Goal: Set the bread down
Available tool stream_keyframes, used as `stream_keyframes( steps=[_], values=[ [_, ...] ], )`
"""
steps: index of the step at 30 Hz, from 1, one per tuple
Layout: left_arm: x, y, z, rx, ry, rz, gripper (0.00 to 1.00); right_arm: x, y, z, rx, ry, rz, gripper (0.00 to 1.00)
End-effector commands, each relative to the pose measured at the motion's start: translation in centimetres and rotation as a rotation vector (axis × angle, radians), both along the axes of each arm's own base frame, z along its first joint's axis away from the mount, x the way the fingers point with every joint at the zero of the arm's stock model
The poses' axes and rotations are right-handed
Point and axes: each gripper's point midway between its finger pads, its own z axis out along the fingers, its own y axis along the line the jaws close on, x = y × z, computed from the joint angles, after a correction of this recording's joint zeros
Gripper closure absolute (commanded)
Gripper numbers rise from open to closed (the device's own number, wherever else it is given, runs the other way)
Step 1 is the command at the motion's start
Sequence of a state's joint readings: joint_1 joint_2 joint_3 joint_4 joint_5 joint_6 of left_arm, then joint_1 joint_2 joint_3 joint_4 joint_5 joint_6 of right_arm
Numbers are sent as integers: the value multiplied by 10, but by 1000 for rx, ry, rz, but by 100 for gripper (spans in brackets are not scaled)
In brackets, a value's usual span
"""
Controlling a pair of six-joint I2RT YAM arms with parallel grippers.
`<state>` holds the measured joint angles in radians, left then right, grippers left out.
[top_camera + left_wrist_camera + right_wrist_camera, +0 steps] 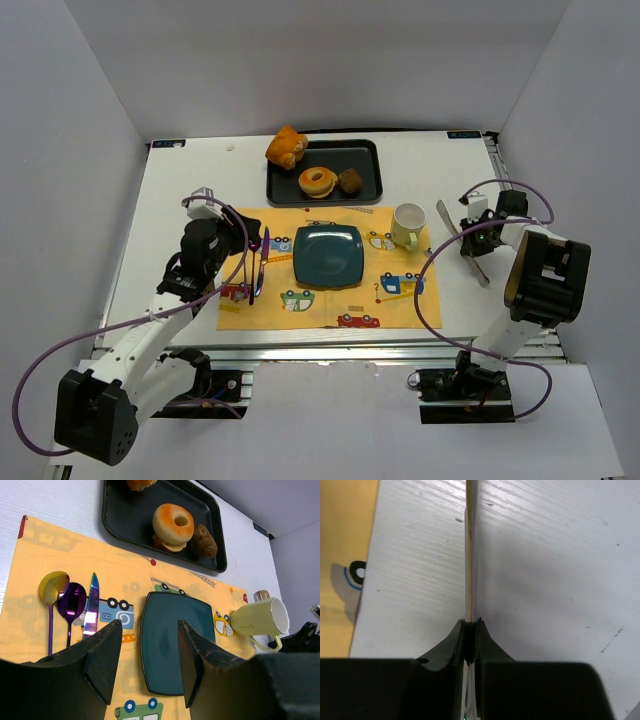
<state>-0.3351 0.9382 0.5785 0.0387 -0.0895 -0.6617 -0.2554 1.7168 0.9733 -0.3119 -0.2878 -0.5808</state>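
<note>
The bread [318, 181] is a golden-brown ring with a pale centre, its two halves stacked on the black tray [370, 160] at the back. It also shows in the left wrist view [173, 523]. My left gripper [243, 238] is open and empty above the left part of the yellow placemat [300, 300], well short of the bread. In its own view the left gripper [149, 625] frames the teal plate [170, 640]. My right gripper [472, 240] is far right on the white table, shut on a thin metal utensil [471, 540] seen edge-on between the jaws [472, 622].
A lumpy orange-brown pastry [286, 146] and a small dark ball [350, 181] share the tray. The teal plate [328, 255] sits mid-placemat, a pale green mug [408, 225] at its right. A gold spoon [53, 587], purple spoon [71, 601] and knife [92, 605] lie left.
</note>
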Motion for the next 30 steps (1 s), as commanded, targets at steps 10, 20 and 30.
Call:
stream_keyframes(
  steps=[10, 20, 30],
  values=[
    [6, -1, 11, 6, -27, -7, 42, 94, 88, 191, -9, -413, 353, 78],
    [2, 4, 13, 14, -24, 10, 42, 113, 191, 227, -140, -509, 748, 62],
    [3, 5, 14, 22, -22, 18, 42, 96, 273, 217, -297, -565, 1001, 56]
  ],
)
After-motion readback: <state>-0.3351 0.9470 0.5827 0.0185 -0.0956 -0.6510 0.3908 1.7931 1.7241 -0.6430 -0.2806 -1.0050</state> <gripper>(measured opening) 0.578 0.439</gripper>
